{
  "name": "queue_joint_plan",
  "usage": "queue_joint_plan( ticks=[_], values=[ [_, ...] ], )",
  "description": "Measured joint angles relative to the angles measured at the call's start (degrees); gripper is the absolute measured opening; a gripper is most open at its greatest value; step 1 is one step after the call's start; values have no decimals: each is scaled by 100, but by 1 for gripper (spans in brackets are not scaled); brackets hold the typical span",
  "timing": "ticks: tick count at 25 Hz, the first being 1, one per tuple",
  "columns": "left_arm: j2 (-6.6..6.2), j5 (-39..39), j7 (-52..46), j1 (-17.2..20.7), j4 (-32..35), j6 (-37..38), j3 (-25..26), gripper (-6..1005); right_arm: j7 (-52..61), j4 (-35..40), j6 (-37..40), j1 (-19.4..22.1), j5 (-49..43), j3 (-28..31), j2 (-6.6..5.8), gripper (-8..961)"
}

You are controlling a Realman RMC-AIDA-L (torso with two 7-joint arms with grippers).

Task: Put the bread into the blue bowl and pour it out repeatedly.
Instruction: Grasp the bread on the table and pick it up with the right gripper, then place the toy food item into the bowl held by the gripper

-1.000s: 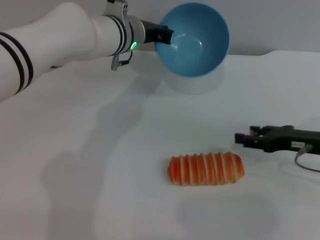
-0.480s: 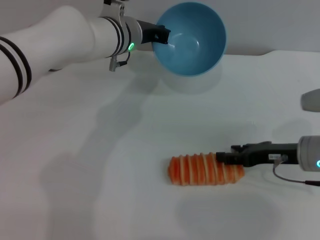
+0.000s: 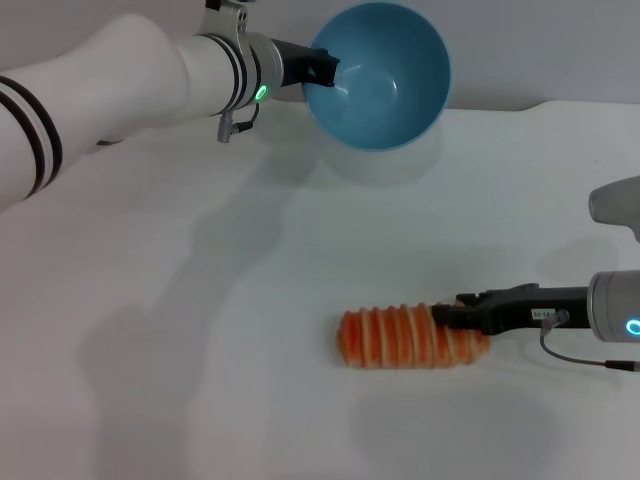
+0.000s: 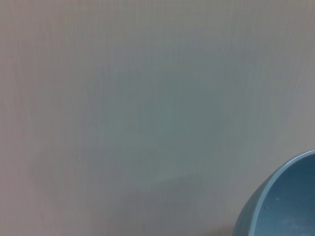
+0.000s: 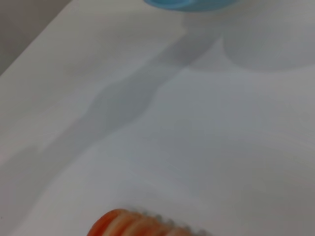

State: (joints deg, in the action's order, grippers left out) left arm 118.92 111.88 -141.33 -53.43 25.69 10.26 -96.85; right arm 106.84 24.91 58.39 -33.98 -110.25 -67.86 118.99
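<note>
Two arms are at work on the white table [image 3: 180,330]. On the left, the left gripper [image 3: 318,70] pinches the rim of the blue bowl [image 3: 385,75] and holds it up in the air at the far side of the table. The bowl is tipped so its open mouth faces forward, and nothing is inside it. In the left wrist view only a piece of the bowl's edge shows.

Near the middle lies the bread [image 3: 410,337], flat on the table and well apart from the bowl. Its long side runs from left to right.

On the right, the right gripper [image 3: 448,316] reaches in low from the right side and sits over the right end of the bread. It looks like its dark tips are touching the bread, but I cannot tell if they are wide or closed on it. The bread lies just to the left of this gripper, in line with it, so the right arm is much the nearer one. The grab will likely have to be made on that right end.

A little earlier the right gripper was off to the right, apart from the bread. Now it has slid left onto the bread. The bowl has barely moved, and the bread is in the same spot.
</note>
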Motion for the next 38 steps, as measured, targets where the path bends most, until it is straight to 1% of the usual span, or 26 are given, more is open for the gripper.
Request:
queue_joint_plan(
  ticks=[5, 8, 13, 18, 23, 26, 29, 32, 35, 38],
  values=[
    [0, 1, 0, 10, 2, -38, 0, -2, -106, 26, 1, -26, -1, -29, 2, 500],
    [0, 1, 0, 17, 1, -59, 0, -2, -177, 241, 67, 45, -8, -89, 0, 434],
    [0, 1, 0, 40, -27, -110, 0, -2, -183, 1003, 357, 360, 27, -94, 3, 382],
    [0, 1, 0, 166, 12, -116, 0, -2, -282, 1736, 667, 603, 336, -139, 2, 337],
    [0, 1, 0, 231, 13, -113, -1, -2, -254, 2573, 1063, 715, 344, 93, -22, 298],
    [-23, 26, 24, 235, -7, 32, -15, -2, -178, 3123, 1295, 757, 152, 410, -24, 273],
    [-75, 72, 78, 212, -19, 309, -67, -2, -82, 3628, 1561, 771, -158, 903, -40, 244],
    [-108, 95, 82, 176, 17, 697, -87, -1, -34, 3900, 1775, 772, -288, 1300, -49, 226],
    [-100, 265, 78, 95, 28, 1073, -114, -1, -32, 4028, 1871, 771, -296, 1400, -50, 213],
    [-77, 369, 28, -25, 73, 1615, -85, -1, -32, 3994, 1853, 727, -322, 1361, -51, 201]
  ],
)
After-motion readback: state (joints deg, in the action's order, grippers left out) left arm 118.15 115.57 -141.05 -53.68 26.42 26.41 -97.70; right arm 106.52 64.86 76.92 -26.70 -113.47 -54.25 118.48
